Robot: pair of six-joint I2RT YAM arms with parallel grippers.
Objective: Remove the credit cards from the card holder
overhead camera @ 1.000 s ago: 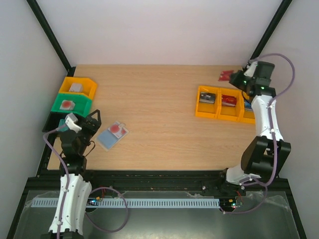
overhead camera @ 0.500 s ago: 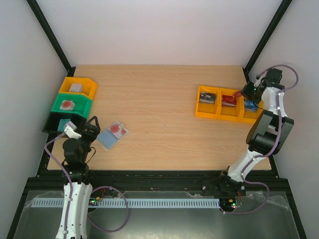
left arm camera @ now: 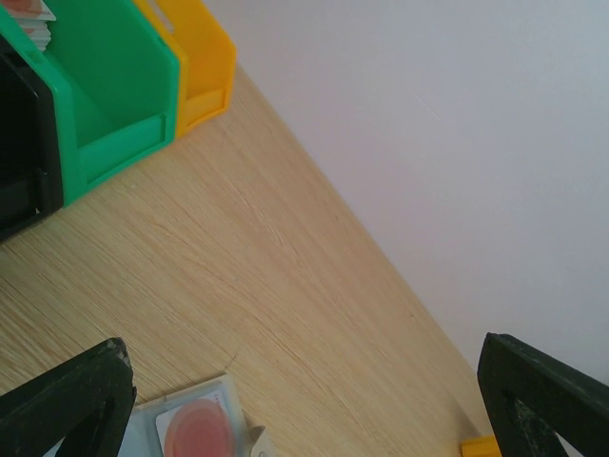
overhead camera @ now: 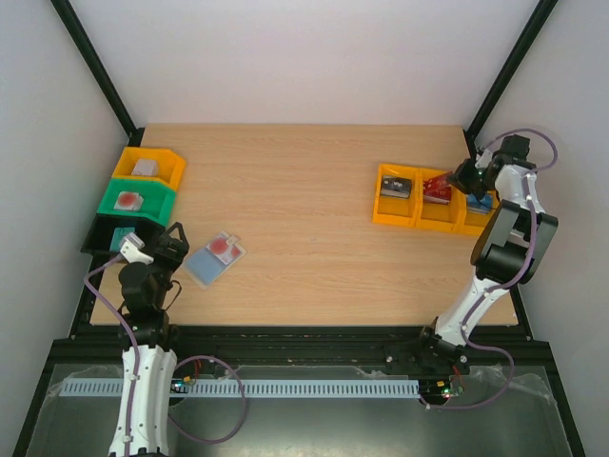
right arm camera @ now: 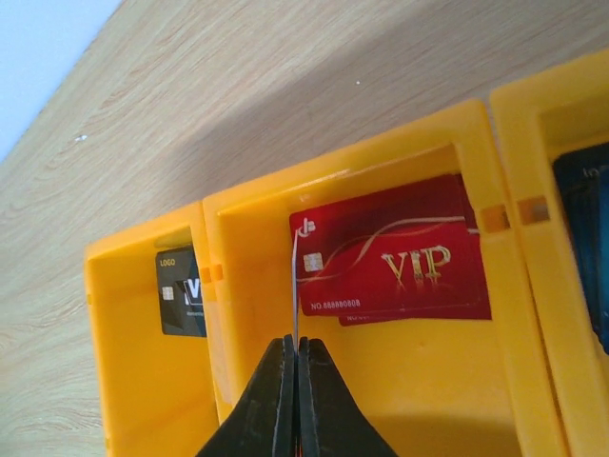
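R gripper (right arm camera: pixel 293 346) has dropped from far corner into middle yellow bin (right arm camera: pixel 249 314), pinching credit card (right arm camera: pixel 295 286) edge-on above red VIP card (right arm camera: pixel 390 271); L gripper (left arm camera: pixel 303 347) wide open nr card holder (overhead camera: pixel 215 257).

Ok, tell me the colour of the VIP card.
The VIP card is red with gold lettering; right wrist view.

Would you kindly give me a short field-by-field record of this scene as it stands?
card holder: open flat on the table, blue inside up
left gripper: open, empty, near the card holder
right gripper: shut on a thin card, seen edge-on
position: above the middle yellow bin
middle yellow bin: red VIP card lies inside
neighbouring bin: dark card inside
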